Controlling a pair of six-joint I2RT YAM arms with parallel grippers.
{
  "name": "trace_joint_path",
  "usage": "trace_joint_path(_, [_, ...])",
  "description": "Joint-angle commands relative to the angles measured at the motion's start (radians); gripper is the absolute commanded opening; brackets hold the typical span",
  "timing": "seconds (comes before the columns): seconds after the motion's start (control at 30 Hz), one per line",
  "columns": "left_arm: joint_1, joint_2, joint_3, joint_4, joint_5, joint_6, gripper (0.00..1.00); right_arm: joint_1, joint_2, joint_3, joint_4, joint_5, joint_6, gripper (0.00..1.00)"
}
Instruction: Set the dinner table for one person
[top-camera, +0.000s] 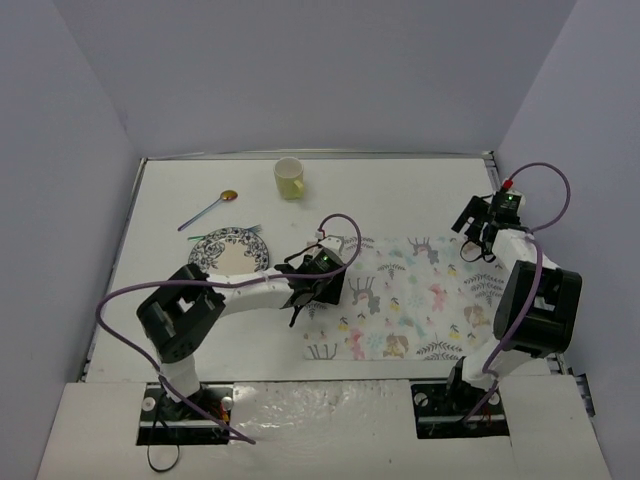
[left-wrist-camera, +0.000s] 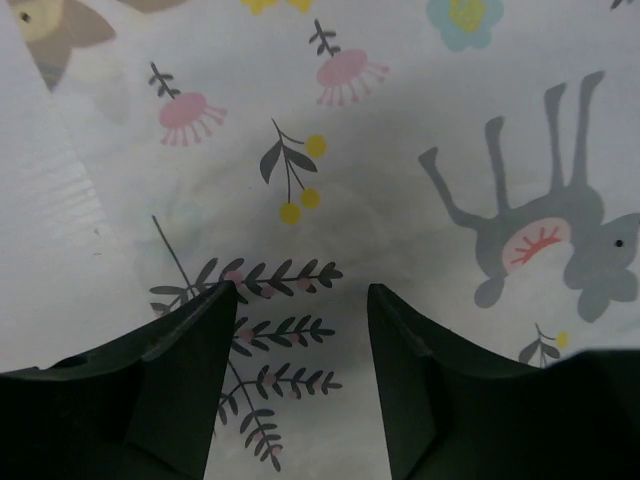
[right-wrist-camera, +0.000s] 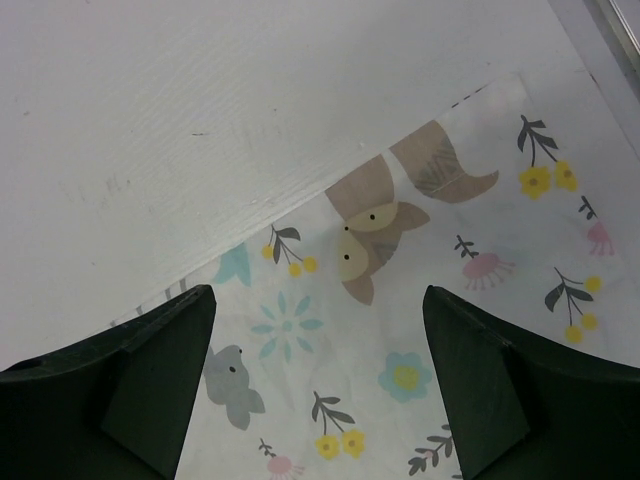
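Note:
The dinner table (top-camera: 400, 195) is a white top carrying a cloth mat (top-camera: 420, 305) printed with pastel animals, right of centre. My left gripper (top-camera: 303, 302) hovers low over the mat's left part; in the left wrist view it (left-wrist-camera: 300, 290) is open, with only the printed cloth (left-wrist-camera: 330, 150) between its fingers. My right gripper (top-camera: 470, 238) is over the mat's far right corner. The right wrist view shows it (right-wrist-camera: 318, 295) wide open above the mat's edge (right-wrist-camera: 400, 260), holding nothing.
A patterned plate (top-camera: 230, 251) lies left of the mat, with a green-handled fork (top-camera: 222, 234) at its far rim. A purple-handled spoon (top-camera: 208, 210) and a pale yellow cup (top-camera: 289, 178) sit further back. A metal edge strip (right-wrist-camera: 620, 25) runs close to the mat's corner.

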Motion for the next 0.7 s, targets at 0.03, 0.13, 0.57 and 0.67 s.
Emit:
trace_joint_path(0.03, [0.004,0.042,-0.003,0.128,0.07,-0.034,0.47,-0.029,0.074,0.02,0.092,-0.048,-0.012,0.81])
trace_joint_path(0.13, [-0.008,0.058,-0.006,0.115,0.079,-0.064,0.43,-0.038,0.149,0.032,0.115,-0.064,-0.023,0.81])
trace_joint_path(0.57, [-0.06,0.089,-0.018,0.033,0.071,-0.172,0.43,-0.059,0.296,0.097,0.143,-0.097,-0.033,0.82])
trace_joint_path(0.67, [-0.063,0.081,-0.028,0.03,0.06,-0.18,0.43,-0.061,0.288,0.097,0.136,-0.089,-0.026,0.82])
